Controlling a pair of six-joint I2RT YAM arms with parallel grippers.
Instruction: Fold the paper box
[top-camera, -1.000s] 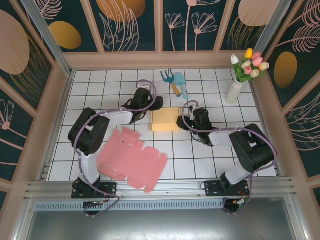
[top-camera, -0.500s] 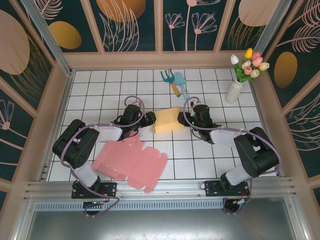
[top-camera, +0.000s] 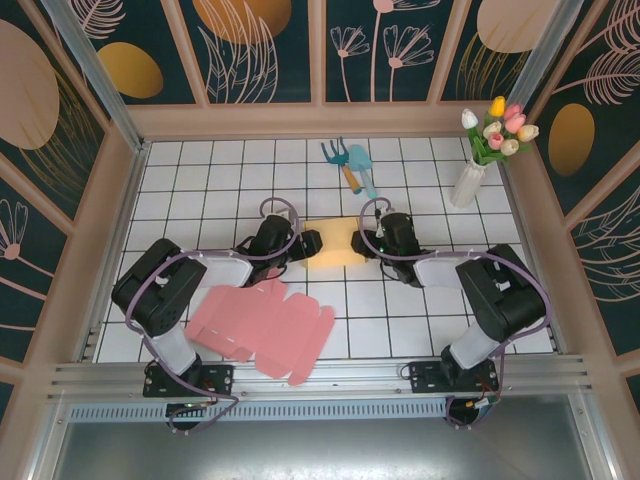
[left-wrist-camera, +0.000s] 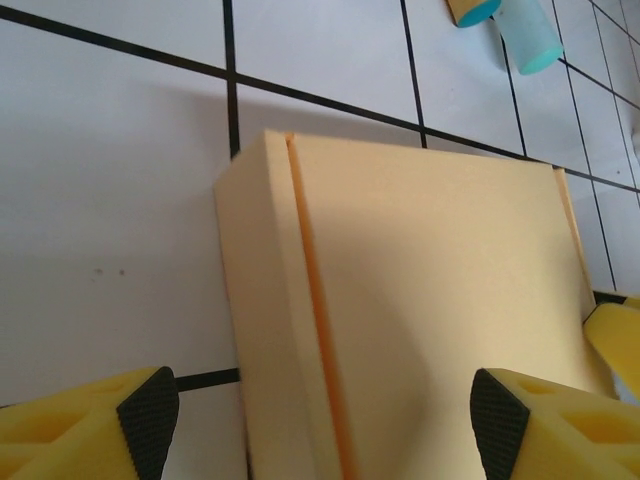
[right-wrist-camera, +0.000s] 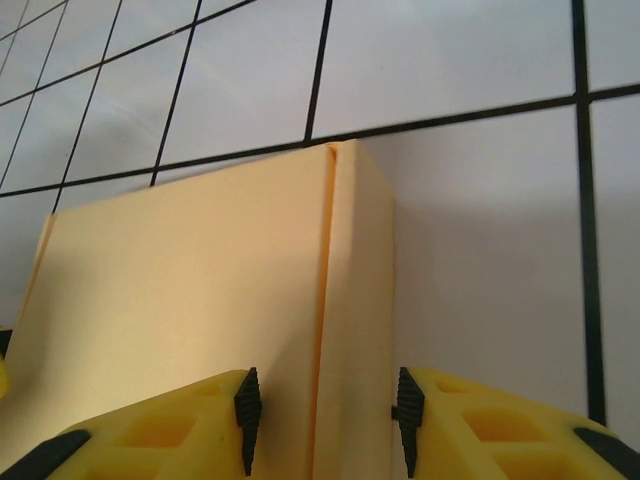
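Overhead rear view, wrist views close, seemingly opposite, sharing box (left-wrist-camera: 400, 300)

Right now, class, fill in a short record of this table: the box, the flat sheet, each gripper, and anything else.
Yellow box: folded, mid-table, between both grippers
Pink sheet: flat, unfolded, near left
Left gripper: open, fingers straddling the box's end
Right gripper: fingers close around the box's side edge; grip unclear
Other things: garden tools and vase of tulips, far side
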